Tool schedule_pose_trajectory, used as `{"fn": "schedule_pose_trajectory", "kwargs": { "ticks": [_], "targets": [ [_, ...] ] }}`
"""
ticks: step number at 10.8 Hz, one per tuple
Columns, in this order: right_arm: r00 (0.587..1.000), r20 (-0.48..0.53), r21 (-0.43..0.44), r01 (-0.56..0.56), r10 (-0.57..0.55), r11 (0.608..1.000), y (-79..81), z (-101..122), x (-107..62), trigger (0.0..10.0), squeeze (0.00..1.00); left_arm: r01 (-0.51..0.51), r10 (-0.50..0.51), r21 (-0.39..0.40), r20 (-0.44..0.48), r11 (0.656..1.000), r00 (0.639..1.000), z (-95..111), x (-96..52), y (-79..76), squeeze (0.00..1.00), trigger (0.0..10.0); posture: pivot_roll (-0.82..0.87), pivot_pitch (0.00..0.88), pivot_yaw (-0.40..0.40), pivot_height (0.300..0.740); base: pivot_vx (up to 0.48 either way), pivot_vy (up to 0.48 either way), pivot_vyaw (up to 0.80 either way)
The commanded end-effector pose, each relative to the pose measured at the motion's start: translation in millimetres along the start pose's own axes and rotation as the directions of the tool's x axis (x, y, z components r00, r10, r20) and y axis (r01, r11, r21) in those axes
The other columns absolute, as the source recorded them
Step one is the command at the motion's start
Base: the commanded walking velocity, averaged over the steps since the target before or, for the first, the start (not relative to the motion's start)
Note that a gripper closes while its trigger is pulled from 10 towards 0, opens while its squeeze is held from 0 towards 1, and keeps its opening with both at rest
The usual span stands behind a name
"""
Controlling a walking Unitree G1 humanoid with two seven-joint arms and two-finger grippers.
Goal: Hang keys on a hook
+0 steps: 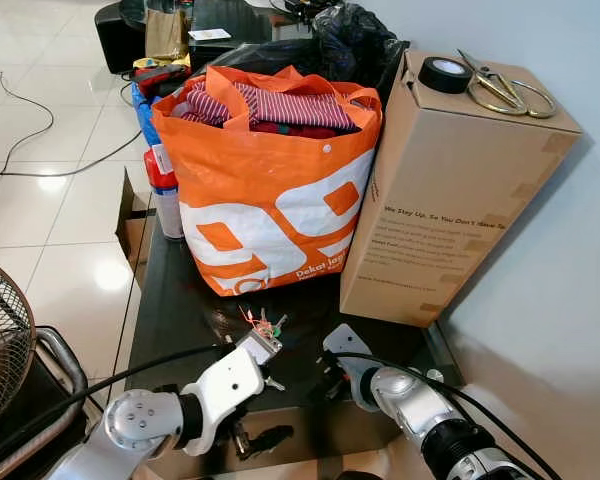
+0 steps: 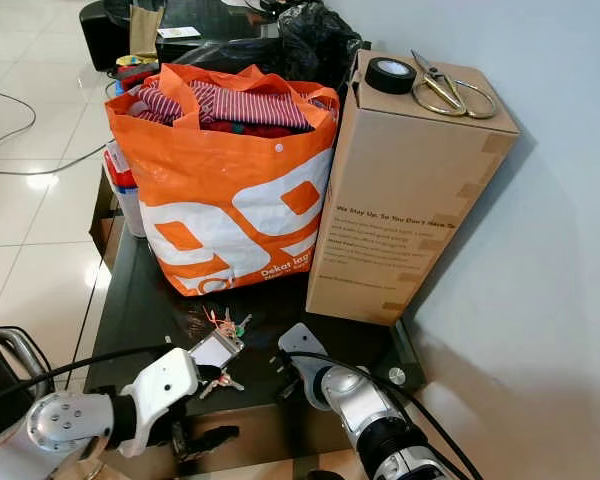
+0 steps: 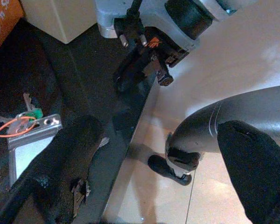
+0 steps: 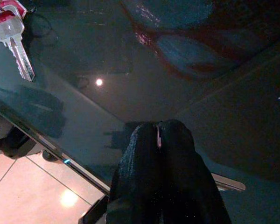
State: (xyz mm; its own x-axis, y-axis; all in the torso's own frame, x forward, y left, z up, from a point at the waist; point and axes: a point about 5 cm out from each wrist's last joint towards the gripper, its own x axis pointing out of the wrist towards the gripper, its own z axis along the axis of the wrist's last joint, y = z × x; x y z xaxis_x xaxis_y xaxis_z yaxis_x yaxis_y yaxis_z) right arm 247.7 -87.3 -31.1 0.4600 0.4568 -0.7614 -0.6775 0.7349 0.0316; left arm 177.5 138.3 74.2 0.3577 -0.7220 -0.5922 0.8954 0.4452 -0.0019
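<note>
I see a big orange bag (image 1: pixel 270 190) with white shapes on it, and white letters near its bottom that start "Dekat". The rest I cannot read. Striped red clothes (image 1: pixel 280 105) poke out of its top. At 3 o'clock from the bag stands a tall brown box (image 1: pixel 450 190), touching it. Its side says "We Stay Up, So You Don't Have To". The small print under that is too tiny to read. On top of the box lie a roll of black tape (image 1: pixel 445 74) and gold scissors (image 1: pixel 505 92).

All of this sits on a dark shiny surface (image 1: pixel 180 310). The bare part is a strip at 6 o'clock from the bag, and its near edge runs just under my arms. White floor tiles (image 1: pixel 50 200) lie at 9 o'clock, with a round fan (image 1: pixel 0 350) low down there.

The keys (image 1: pixel 262 325) lie on the surface just in front of the bag, with a clear tag and an orange tie.

My left claw (image 3: pixel 154 163) is wide open and holds nothing. One finger is over the surface beside the keys, the other hangs past the edge. My left arm bends in from 7 o'clock.

My right claw (image 4: pixel 158 140) is squeezed closed and holds nothing, tips pointing at the surface near its edge. A silver key (image 4: pixel 14 42) lies well apart from it.
</note>
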Motion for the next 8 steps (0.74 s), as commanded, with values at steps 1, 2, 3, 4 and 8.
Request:
{"fn": "schedule_pose_trajectory", "kwargs": {
  "ticks": [1,2,3,4,8],
  "targets": [
    [1.000,-0.017,-0.003,0.004,-0.004,1.000,-3.1,-4,-2.3,0.0,0.00,0.005,-0.005,0.009,-0.005,1.000,1.000,0,2.6,0.1,0.00,10.0,-0.15,0.000,-0.072,0.740,0.000,0.000,0.00],
    [1.000,-0.013,-0.007,0.008,-0.008,1.000,-5.3,-2,-3.1,0.0,0.00,0.004,-0.004,0.011,-0.002,1.000,1.000,0,4.0,1.1,0.00,10.0,-0.15,0.000,-0.072,0.740,0.000,0.000,0.00],
    [1.000,-0.002,-0.010,0.016,-0.016,1.000,-10.1,1,-4.8,0.0,0.00,0.001,-0.001,0.014,0.003,1.000,1.000,2,7.1,3.1,0.00,10.0,-0.15,0.000,-0.069,0.740,0.000,0.000,0.00],
    [0.999,0.021,-0.026,0.030,-0.030,0.999,-16.2,7,-8.3,0.0,0.00,-0.007,0.006,0.019,0.011,1.000,1.000,3,9.3,5.6,0.00,10.0,-0.15,0.000,-0.069,0.740,0.000,0.000,0.00],
    [0.948,0.307,0.079,0.067,-0.088,0.995,-55.8,58,-55.6,0.0,0.00,-0.100,0.098,0.051,0.041,0.994,0.994,9,11.9,30.6,0.00,10.0,-0.14,0.000,-0.065,0.740,0.000,0.000,0.00]
  ]
}}
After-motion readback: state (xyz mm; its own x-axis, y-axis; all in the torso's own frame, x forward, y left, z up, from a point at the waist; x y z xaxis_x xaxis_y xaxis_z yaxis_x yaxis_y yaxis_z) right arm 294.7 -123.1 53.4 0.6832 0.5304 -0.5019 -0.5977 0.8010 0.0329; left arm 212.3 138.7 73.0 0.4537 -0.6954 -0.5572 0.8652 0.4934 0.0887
